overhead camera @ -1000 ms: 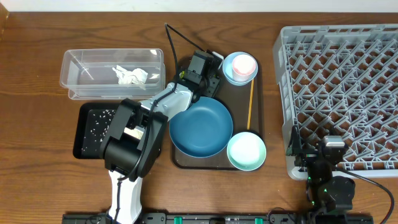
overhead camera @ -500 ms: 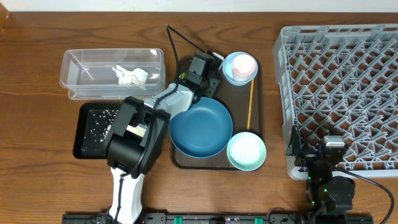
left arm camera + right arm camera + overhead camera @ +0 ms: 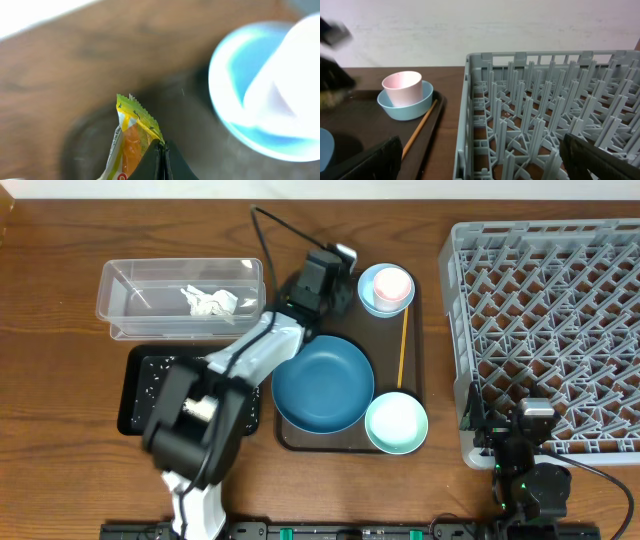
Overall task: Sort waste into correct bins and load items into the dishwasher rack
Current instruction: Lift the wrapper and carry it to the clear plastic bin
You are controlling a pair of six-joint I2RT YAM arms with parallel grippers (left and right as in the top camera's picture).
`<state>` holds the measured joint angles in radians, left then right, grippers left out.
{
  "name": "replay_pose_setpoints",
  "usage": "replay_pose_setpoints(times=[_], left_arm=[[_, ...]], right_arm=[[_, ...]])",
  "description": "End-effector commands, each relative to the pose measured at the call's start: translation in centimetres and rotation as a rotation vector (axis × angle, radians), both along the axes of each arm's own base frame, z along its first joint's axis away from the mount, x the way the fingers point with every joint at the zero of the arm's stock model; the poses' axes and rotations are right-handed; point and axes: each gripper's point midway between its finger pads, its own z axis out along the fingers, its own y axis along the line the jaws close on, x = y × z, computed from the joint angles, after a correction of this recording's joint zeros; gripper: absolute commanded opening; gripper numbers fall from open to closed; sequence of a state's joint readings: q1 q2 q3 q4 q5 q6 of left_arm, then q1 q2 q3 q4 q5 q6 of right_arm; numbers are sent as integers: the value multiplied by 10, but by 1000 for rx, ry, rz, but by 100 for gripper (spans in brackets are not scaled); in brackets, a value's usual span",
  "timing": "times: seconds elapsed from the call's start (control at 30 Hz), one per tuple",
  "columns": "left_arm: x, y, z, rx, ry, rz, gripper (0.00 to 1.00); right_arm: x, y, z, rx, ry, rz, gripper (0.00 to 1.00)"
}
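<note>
Clear plastic tub [image 3: 110, 298]: crumpled white paper scrap [image 3: 208, 301] binned.
Shallow black tray [image 3: 130, 402]: white rice-like grains [image 3: 152, 375] binned.
Left gripper [image 3: 163, 155]: jaws clamped on small yellow-green packet [image 3: 131, 140], over brown serving tray [image 3: 385, 342].
Pending: dark-blue bowl [image 3: 322, 383], mint-green bowl [image 3: 396, 422], light-blue bowl [image 3: 365, 288] and pale-pink cup [image 3: 392, 283] unloaded; grey lattice rack [image 3: 560, 300] empty.
Right gripper [image 3: 485, 160]: jaws apart, idle.
Change: left jaws were apart a second ago.

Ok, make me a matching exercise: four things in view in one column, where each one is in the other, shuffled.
1. pink cup
2. paper scrap
3. rice grains
4. yellow-green packet

A. in the black tray
B. pinched in the left gripper
C. in the clear tub
D. standing in the light-blue bowl

Pairs: 1-D, 2-C, 3-A, 4-B.
</note>
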<state>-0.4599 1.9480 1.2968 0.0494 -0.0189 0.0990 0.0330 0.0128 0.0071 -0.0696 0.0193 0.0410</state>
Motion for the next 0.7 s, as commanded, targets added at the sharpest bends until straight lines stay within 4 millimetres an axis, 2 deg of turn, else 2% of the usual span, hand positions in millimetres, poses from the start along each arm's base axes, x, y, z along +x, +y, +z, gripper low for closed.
replay_pose_setpoints(times=[0.0,0.07,0.17,0.3,0.37,0.47,0.67], left_arm=[[2,16,69,-48,-122,81,6],[-1,24,93,-65,-155,92,6],[-5,46,123,-99,-182,144,6],[-7,83,140,-104,-186,217,6],[-6,106,138,-91,-169,261,6],[-4,140,124,-62,-118,311,6],[-10,161,98,-98,-3,164,6]], right_arm=[[0,1,-1,6,4,3,99],[0,1,-1,6,3,3,99],[0,1,-1,6,3,3,99],[0,1,-1,6,3,3,99],[0,1,-1,6,3,2,99],[0,1,-1,6,3,2,99],[0,1,-1,6,3,3,99]])
